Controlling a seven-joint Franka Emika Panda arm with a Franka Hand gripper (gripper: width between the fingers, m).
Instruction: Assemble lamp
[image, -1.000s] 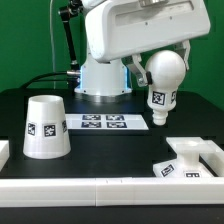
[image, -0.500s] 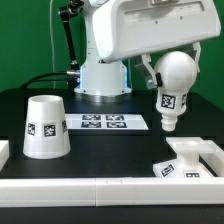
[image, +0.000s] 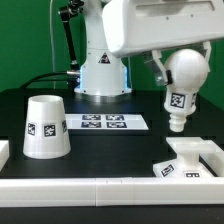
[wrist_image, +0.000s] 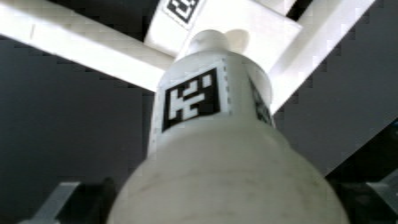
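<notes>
1. The two-finger gripper (image: 185, 67) of the large white robot arm (image: 150, 25) is closed on a matte white plastic round-headed bulb (image: 181, 100). It grips the bulb at the round head, with one dark finger (image: 160, 66) showing on the exterior view's left of the head.
2. The bulb hangs clear of the black table (image: 120, 150), round head up and narrow stem down, slightly tilted. A black-and-white square tag faces the exterior camera on its neck.
3. In the wrist view the bulb (wrist_image: 214, 130) fills the middle of the frame, its tag visible. The two grey fingers (wrist_image: 63, 200) sit at either side of its wide end.
4. Past the bulb's tip the wrist view shows white surfaces and part of a tag. The tag belongs to the square base.
5. The flat square matte white base (image: 196, 152) lies on the table at the exterior view's right. It sits lower in frame than the bulb's stem and apart from it.
6. The larger tapered cup-like white shade (image: 46, 127) stands wide end down on the table at the exterior view's left, well apart from the bulb.
7. The marker board (image: 103, 123) lies flat between the shade and the bulb.
8. A white rail (image: 100, 186) runs along the table's near edge.
</notes>
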